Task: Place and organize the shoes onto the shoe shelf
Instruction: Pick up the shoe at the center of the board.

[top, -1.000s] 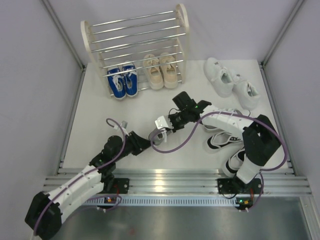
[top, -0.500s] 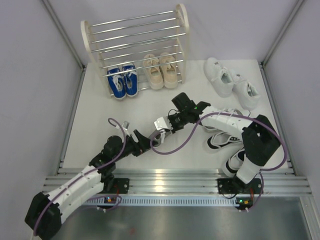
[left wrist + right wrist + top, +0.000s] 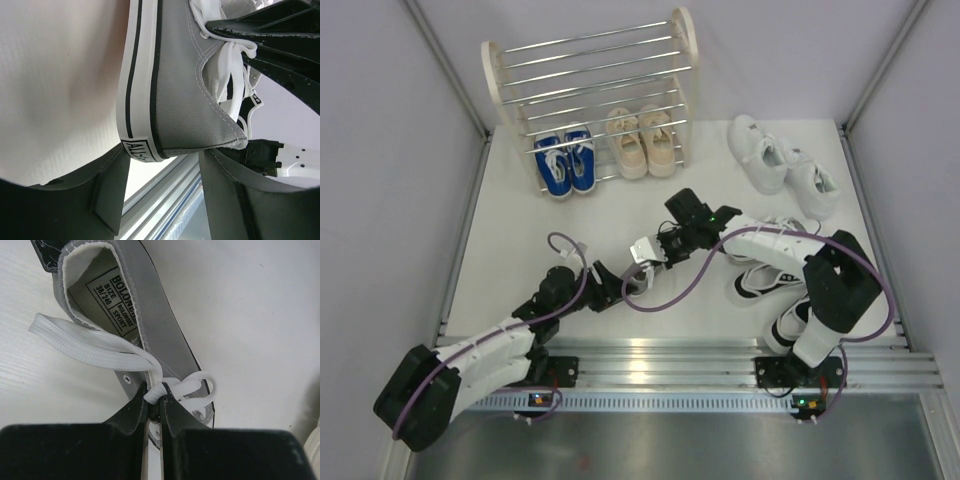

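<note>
Two pairs are shelved: the blue pair (image 3: 566,165) and beige pair (image 3: 641,142) sit on the lowest tier of the shoe shelf (image 3: 492,75). The grey shoe (image 3: 150,325) is mid-counter. The right gripper (image 3: 155,405) has its jaws clamped on the laces. The left gripper (image 3: 160,175) has its jaws astride the heel, grip undeterminable. The white pair (image 3: 780,165) and black-and-white pair (image 3: 770,280) await at right.

Soft, even light is falling from above in the top view, washing the table (image 3: 510,250) bright white with faint shadows. Glare is streaking the shelf (image 3: 686,60) rods at the upper left. In both wrist views the near fingers (image 3: 107,200) are blurring into dark shapes, while the grey shoe (image 3: 185,90) is showing sharp weave.
</note>
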Available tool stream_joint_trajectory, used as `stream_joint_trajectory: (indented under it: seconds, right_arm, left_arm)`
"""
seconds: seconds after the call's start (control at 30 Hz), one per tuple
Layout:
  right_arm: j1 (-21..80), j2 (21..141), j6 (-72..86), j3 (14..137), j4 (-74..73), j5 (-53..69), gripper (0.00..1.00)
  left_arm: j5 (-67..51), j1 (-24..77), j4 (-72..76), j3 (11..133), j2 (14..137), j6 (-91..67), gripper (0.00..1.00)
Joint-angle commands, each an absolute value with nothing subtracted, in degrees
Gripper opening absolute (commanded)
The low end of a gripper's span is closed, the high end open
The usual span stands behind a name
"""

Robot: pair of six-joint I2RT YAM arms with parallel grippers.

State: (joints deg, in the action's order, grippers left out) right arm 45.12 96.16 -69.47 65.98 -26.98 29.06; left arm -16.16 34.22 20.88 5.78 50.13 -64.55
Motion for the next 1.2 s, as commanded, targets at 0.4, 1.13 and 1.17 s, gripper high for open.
stream_joint_trajectory:
  seconds: [0.4, 1.13, 1.17]
  right_arm:
    - [46.0, 90.3, -67.4, 66.9, -27.9, 36.9, 0.0]
    - [48.3, 88.9, -66.3, 65.2, -26.3, 37.2, 0.0]
    - [48.3, 88.9, -66.2, 65.0, -26.1, 36.9, 0.0]
  left_arm:
    - [-12.2, 34.1, 22.8, 6.6, 38.0, -60.0, 0.88]
    - [-13.7, 34.1, 27.4, 6.5, 46.5, -66.4, 0.57]
    - [-14.0, 34.1, 27.4, 6.4, 46.4, -66.6, 0.54]
